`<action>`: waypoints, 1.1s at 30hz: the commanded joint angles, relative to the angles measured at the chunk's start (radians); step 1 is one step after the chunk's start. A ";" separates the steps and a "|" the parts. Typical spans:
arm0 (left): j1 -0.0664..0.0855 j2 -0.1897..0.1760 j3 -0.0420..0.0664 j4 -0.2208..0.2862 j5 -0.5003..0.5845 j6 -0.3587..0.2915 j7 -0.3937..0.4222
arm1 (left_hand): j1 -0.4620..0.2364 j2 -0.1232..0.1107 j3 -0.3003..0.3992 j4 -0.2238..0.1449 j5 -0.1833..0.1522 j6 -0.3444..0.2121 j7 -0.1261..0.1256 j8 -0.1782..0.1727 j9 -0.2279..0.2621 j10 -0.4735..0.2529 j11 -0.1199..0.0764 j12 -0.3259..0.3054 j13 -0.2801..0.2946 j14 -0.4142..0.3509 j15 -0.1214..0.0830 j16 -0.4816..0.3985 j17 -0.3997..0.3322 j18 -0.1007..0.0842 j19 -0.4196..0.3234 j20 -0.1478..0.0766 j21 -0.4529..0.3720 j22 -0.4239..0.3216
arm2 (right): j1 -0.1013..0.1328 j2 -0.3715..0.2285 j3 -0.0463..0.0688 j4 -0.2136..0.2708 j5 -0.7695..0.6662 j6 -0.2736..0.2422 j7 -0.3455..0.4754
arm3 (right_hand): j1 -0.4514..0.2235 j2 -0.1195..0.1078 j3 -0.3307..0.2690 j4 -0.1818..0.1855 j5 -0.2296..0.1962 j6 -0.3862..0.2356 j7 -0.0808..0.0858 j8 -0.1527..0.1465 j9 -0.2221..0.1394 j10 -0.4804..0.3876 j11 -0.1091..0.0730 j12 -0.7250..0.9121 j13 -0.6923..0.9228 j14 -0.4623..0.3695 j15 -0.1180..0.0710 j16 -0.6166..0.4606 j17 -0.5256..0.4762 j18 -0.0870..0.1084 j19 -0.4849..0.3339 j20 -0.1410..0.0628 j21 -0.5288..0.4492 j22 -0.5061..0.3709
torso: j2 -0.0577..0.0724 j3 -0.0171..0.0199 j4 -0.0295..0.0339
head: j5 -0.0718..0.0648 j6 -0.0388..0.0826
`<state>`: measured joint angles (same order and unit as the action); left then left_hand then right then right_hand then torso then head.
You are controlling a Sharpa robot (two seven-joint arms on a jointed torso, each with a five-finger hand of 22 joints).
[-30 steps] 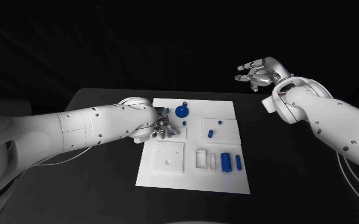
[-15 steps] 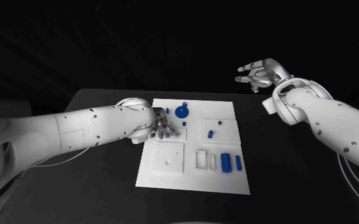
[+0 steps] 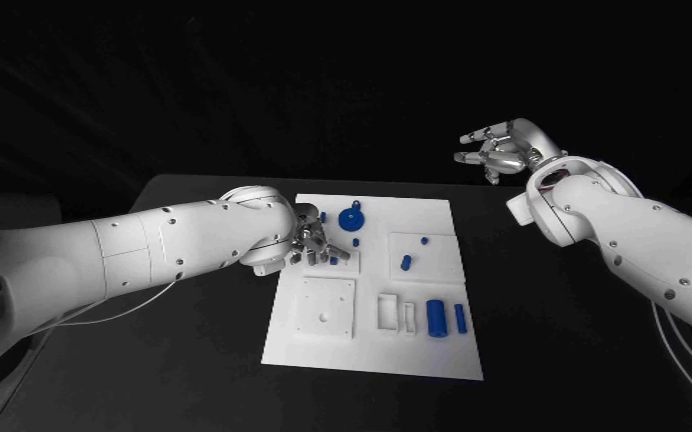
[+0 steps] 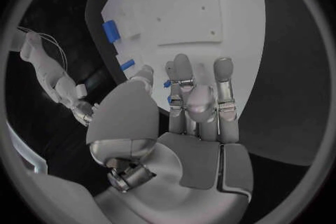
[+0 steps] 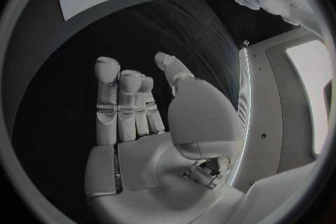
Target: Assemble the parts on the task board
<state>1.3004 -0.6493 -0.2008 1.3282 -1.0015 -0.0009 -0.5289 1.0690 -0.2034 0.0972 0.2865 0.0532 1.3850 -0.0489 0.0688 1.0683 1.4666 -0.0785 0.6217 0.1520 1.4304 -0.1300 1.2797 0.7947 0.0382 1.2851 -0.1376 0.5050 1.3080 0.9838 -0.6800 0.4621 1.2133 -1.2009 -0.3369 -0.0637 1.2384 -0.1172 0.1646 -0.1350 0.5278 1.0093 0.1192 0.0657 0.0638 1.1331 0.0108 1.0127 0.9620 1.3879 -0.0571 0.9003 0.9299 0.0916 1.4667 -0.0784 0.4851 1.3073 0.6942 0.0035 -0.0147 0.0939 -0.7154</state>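
Note:
The white task board point(image 3: 433, 352) lies in the middle of the black table. On it are a round blue part with a knob point(image 3: 352, 217), several small blue pegs point(image 3: 408, 259), a blue cylinder point(image 3: 434, 314) and a blue bar point(image 3: 460, 316). My left hand point(image 3: 315, 242) hovers low over the board's left part with its fingers stretched out. In the left wrist view a small blue part point(image 4: 169, 98) peeks between the fingers point(image 4: 183, 75) of my left hand point(image 4: 189, 112); I cannot tell whether it is held. My right hand point(image 3: 498, 149) hangs high above the table's far right, fingers apart and empty point(image 5: 133, 106).
A raised white square block point(image 3: 326, 304) and a white slotted holder point(image 3: 389, 309) sit on the board's near half. Black table point(image 3: 562, 352) runs on both sides of the board. In the left wrist view, two more blue parts point(image 4: 111, 31) lie beyond the fingers.
My left hand has risen a little over the board's left part. My right hand stays raised, almost where it was.

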 commanded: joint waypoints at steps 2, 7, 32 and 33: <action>0.021 -0.008 0.024 -0.003 0.068 -0.006 0.015 | 0.023 0.009 0.007 -0.007 -0.004 -0.071 0.019 -0.009 -0.042 0.046 0.006 -0.038 -0.013 -0.020 -0.007 -0.048 -0.073 -0.022 -0.008 -0.015 -0.016 0.000 | -0.001 0.000 0.001 -0.004 0.007 0.002 0.008 | -0.009 0.001 0.001 0.004 0.006 -0.001 0.000 -0.004 0.000 -0.006 -0.001 -0.005 -0.002 -0.007 -0.002 -0.005 -0.001 0.019 0.014 0.001 -0.006 0.052 | 0.000 0.0005 -0.0012 | 0.003 0.006; 0.070 0.006 0.041 -0.062 0.090 0.017 0.025 | 0.034 0.025 0.010 -0.013 -0.004 -0.119 0.030 -0.006 -0.086 0.044 0.007 -0.049 -0.008 -0.019 -0.010 -0.055 -0.083 -0.025 -0.003 -0.021 -0.022 -0.002 | -0.001 0.003 0.001 -0.010 0.010 0.004 0.008 | -0.009 0.001 0.001 0.004 0.006 -0.001 0.000 -0.004 0.000 -0.006 -0.001 -0.005 -0.002 -0.007 -0.002 -0.005 -0.001 0.019 0.014 0.001 -0.006 0.052 | 0.001 -0.0001 -0.0021 | 0.006 0.015; 0.115 0.212 0.036 -0.511 0.074 0.165 0.104 | 0.014 0.150 -0.016 -0.178 0.027 -0.267 0.090 0.035 -0.647 0.041 0.037 -0.112 0.049 -0.035 0.011 -0.076 -0.144 -0.011 0.005 0.000 -0.063 0.014 | -0.001 0.010 0.001 -0.002 0.012 0.006 0.007 | -0.008 0.001 -0.003 0.013 0.010 -0.002 0.000 -0.004 0.000 -0.005 -0.001 -0.004 -0.002 -0.006 -0.002 -0.005 -0.001 0.019 0.015 0.001 -0.008 0.052 | 0.031 -0.0047 -0.0286 | 0.030 0.050; 0.112 0.218 0.035 -0.525 0.073 0.170 0.106 | 0.011 0.147 -0.017 -0.177 0.025 -0.272 0.091 0.032 -0.656 0.040 0.038 -0.113 0.050 -0.036 0.012 -0.077 -0.146 -0.011 0.004 0.001 -0.064 0.014 | -0.001 0.010 0.001 -0.001 0.012 0.005 0.008 | -0.009 0.001 -0.004 0.015 0.011 -0.001 0.000 -0.003 0.001 -0.006 -0.001 -0.005 -0.003 -0.006 -0.002 -0.005 -0.001 0.019 0.015 0.001 -0.008 0.052 | 0.033 -0.0050 -0.0291 | 0.029 0.051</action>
<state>1.4159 -0.4401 -0.1647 0.8187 -0.9205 0.1140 -0.4540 1.0815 -0.0602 0.0806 0.1127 0.0765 1.1185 0.0443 0.1037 0.4148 1.4663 -0.0495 0.5115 0.2007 1.3991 -0.1205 1.2083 0.6486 0.0227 1.2905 -0.1429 0.4470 1.3079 0.9836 -0.6698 0.4623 1.2085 -1.1898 -0.3368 -0.0632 1.2384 -0.1171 0.1617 -0.1267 0.5326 1.0075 0.1174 0.0657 0.0638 1.1347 0.0124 1.0127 0.9597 1.3879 -0.0571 0.9003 0.9298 0.0916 1.4667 -0.0784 0.4798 1.3080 0.7204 0.0000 -0.0402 0.1240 -0.6668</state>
